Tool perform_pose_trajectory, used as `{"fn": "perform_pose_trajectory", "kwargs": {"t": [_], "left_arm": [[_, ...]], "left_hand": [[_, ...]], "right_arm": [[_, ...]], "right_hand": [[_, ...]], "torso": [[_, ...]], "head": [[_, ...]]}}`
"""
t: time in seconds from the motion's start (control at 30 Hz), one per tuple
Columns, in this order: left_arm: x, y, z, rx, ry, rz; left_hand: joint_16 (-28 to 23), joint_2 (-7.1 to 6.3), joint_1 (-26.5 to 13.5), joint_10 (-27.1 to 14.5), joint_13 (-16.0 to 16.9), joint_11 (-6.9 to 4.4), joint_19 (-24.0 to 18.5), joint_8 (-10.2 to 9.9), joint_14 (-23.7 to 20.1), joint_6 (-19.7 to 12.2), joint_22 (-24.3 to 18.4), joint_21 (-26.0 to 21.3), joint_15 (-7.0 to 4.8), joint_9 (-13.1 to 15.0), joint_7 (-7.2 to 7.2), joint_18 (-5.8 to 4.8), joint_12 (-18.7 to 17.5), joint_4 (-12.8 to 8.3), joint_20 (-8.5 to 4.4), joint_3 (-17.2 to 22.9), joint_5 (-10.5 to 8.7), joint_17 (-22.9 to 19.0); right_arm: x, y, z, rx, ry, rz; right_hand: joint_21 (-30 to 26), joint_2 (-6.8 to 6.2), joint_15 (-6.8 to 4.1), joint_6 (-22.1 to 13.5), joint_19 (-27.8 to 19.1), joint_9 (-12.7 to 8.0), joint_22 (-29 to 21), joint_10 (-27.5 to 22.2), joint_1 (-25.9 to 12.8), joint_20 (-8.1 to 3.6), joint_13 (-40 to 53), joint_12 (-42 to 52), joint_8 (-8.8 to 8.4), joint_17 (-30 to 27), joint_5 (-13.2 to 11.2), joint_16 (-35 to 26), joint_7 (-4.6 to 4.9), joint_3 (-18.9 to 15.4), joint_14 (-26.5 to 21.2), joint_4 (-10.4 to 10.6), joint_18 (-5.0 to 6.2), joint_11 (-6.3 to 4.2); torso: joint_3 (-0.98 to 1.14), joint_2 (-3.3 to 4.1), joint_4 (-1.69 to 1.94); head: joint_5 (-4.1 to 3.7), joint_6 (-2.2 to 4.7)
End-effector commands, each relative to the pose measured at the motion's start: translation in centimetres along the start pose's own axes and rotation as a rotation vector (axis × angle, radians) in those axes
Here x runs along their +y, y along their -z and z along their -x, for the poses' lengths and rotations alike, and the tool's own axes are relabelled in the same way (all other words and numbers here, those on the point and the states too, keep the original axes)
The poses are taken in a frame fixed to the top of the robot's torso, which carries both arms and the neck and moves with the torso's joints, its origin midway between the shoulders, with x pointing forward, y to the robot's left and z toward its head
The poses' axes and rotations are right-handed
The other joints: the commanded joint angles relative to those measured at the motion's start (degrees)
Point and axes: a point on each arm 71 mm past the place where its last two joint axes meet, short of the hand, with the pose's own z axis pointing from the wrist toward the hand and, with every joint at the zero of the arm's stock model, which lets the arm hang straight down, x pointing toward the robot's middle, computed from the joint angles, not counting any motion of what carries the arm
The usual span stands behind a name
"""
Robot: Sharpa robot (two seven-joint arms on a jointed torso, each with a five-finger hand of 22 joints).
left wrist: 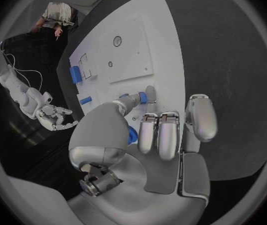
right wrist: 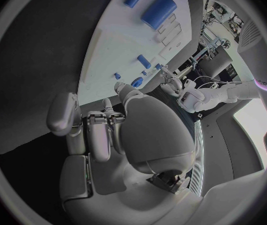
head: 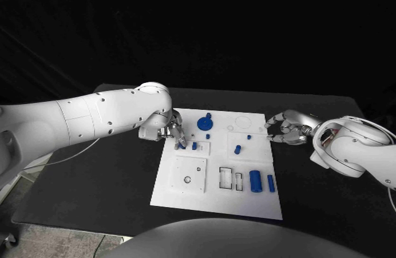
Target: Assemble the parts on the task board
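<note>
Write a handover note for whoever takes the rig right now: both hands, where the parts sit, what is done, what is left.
Left hand: fingertips down at a small blue peg on the task board, near its left edge; whether it grips the peg I cannot tell.
Right hand: at the board's right edge, fingers curled; contents unclear.
Parts: blue disc near the far edge, small peg mid-board, large cylinder and slim cylinder lying at the near right.
Done: unclear; some small pegs may be seated.
Left: both cylinders lie loose, and the rectangular slots beside them are open.
</note>
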Motion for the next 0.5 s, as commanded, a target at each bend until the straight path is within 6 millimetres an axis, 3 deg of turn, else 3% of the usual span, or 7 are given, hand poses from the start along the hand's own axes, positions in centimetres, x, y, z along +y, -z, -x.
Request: {"fn": "perform_pose_trajectory", "kwargs": {"t": [0.03, 0.13, 0.5], "left_arm": [[-0.33, 0.01, -0.25, 0.016, 0.014, -0.019], [-0.38, 0.03, -0.30, 0.017, 0.019, -0.025], [-0.39, 0.04, -0.31, 0.013, 0.032, -0.032]], "left_hand": [[0.14, 0.23, -1.45, 5.99, 15.08, 0.53, -0.25, -0.46, 5.92, 0.48, 9.95, -0.26, 0.34, -0.34, 0.03, 0.72, 0.14, 1.79, 0.17, -1.94, -2.19, 15.09], [0.14, 0.39, -2.22, 5.99, 15.08, 0.56, -0.23, -0.63, 5.92, 0.72, 9.96, -0.25, 0.36, -0.61, 0.04, 0.71, 0.14, 3.20, 0.23, -3.71, -2.94, 15.09], [0.14, 0.91, -2.11, 5.99, 15.08, 0.49, -0.18, -0.43, 5.92, 1.24, 9.98, -0.20, 0.34, -0.59, -0.11, 0.71, 0.14, 3.85, 0.22, -4.64, -2.48, 15.09]], "right_arm": [[0.01, -0.01, -0.13, 0.011, 0.005, -0.001], [0.00, -0.01, -0.13, 0.011, 0.005, -0.002], [-0.07, -0.02, -0.18, 0.018, 0.006, -0.006]], "right_hand": [[-0.37, 0.57, 0.47, 0.33, -0.44, -0.05, 7.46, 5.91, 0.14, 0.12, 15.08, 0.22, -0.31, 13.82, 0.22, -0.11, 0.08, 0.35, 4.74, -0.01, 0.87, 0.43], [-0.37, 0.57, 0.47, 0.33, -0.44, -0.05, 7.46, 5.91, 0.14, 0.12, 15.08, 0.22, -0.31, 13.82, 0.22, -0.11, 0.08, 0.35, 4.74, -0.01, 0.87, 0.43], [-0.41, 0.58, 0.48, 0.32, -0.45, -0.09, 7.46, 5.91, 0.17, 0.13, 15.08, 0.22, -0.32, 13.81, 0.24, -0.12, 0.12, 0.49, 4.73, -0.08, 0.87, 0.45]], "torso": [[0.02, -0.02, -0.02], [0.03, -0.02, -0.01], [0.00, -0.01, 0.04]], "head": [[0.04, 0.01], [0.02, 0.01], [0.02, 0.01]]}}
